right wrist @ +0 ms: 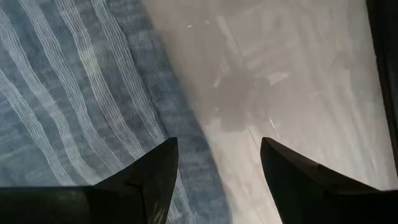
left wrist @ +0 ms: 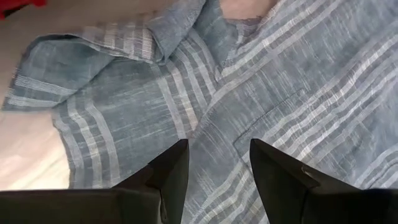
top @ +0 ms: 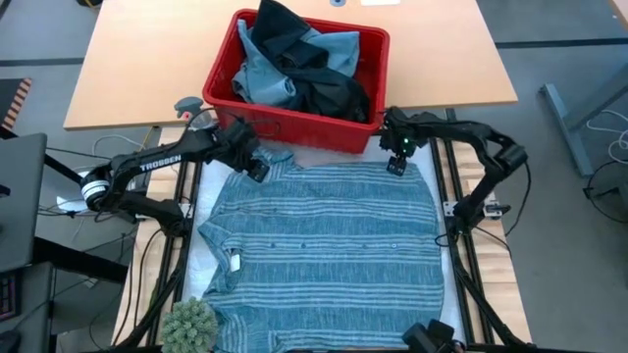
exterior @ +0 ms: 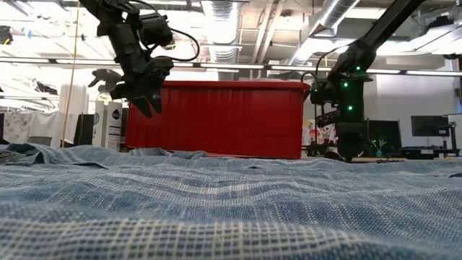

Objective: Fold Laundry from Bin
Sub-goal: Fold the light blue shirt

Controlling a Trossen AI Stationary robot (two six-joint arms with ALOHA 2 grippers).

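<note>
A grey-blue striped shirt (top: 324, 245) lies spread flat on the table, its collar end toward the left. The bin stands at the far edge, holding light blue and black laundry (top: 294, 64). My left gripper (top: 257, 169) hangs open above the shirt's far left corner; in its wrist view the fingers (left wrist: 174, 174) stand over the striped cloth (left wrist: 298, 81) near a chest pocket. My right gripper (top: 397, 163) points down, open, low over the shirt's far right corner. Its fingers (right wrist: 155, 174) stand on either side of the shirt's edge (right wrist: 186, 130), beside bare table.
A green spiky ball (top: 188, 324) sits at the near left corner beside the shirt. Black frame rails (top: 461, 275) run along both sides of the table. In the low view the bin's wall (exterior: 216, 119) rises right behind my left gripper. A wooden table (top: 128, 69) lies beyond.
</note>
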